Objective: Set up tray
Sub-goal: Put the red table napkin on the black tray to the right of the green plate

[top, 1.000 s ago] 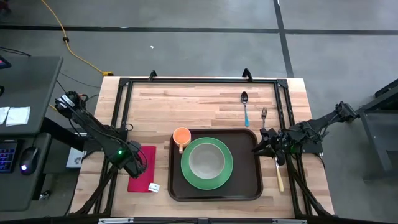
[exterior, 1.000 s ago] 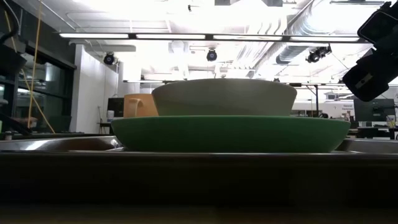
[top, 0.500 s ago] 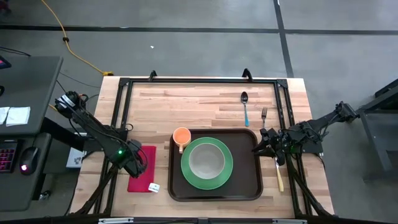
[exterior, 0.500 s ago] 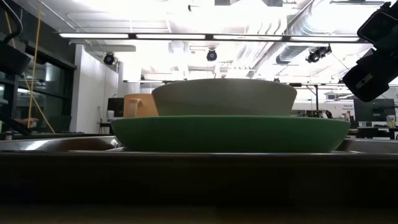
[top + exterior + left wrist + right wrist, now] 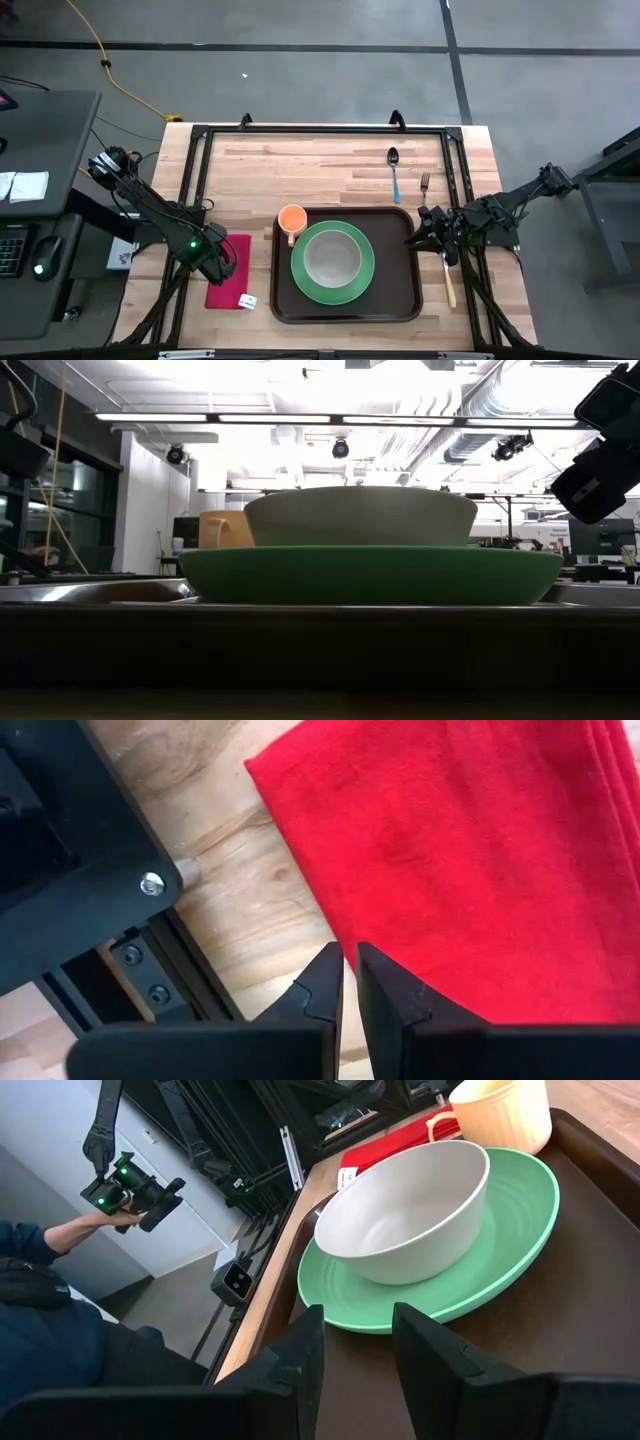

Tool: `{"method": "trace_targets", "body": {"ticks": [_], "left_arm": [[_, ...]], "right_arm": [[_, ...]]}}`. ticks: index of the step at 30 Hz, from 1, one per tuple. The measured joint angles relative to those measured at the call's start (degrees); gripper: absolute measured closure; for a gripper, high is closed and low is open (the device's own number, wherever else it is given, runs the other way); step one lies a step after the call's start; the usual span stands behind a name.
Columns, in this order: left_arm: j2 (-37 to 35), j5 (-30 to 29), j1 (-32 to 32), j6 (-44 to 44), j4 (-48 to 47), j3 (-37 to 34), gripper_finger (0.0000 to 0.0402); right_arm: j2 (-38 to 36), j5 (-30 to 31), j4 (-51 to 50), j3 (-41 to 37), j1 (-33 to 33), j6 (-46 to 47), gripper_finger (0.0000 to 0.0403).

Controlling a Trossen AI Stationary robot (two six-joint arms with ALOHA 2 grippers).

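I found the left gripper (image 5: 348,982) nearly closed over the edge of a red cloth (image 5: 470,860), gripping nothing. The right gripper (image 5: 355,1345) stood open, empty, above the dark brown tray (image 5: 560,1340). Just beyond its fingertips on that tray sat a green plate (image 5: 480,1270) carrying a white bowl (image 5: 405,1215), with an orange mug (image 5: 500,1115) farther off.

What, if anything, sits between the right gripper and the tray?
Nothing visible. The right gripper hovers open at the brown tray's right rim, with only bare tray floor ahead of it. The green plate and white bowl sit farther in, mid-tray.
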Motion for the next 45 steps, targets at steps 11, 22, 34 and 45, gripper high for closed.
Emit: {"method": "trace_targets", "body": {"ticks": [11,22,34,45], "left_arm": [[0.0,0.4,0.0,2.2,1.48,0.02,0.0339],[-0.02,2.36,0.0,3.19,1.38,0.02,0.0339],[-0.02,1.76,-0.02,3.98,1.36,0.02,0.0258],[0.42,0.37,0.0,1.21,10.29,-4.05,0.0213]], "right_arm": [[0.0,0.0,0.0,0.0,0.0,0.0,0.0304],[0.0,0.0,0.0,0.0,-0.02,-0.02,0.0304],[0.0,-0.39,0.0,0.0,0.0,-0.02,0.0304],[0.0,-0.59,0.0,0.0,0.0,-0.02,0.0304]]}}
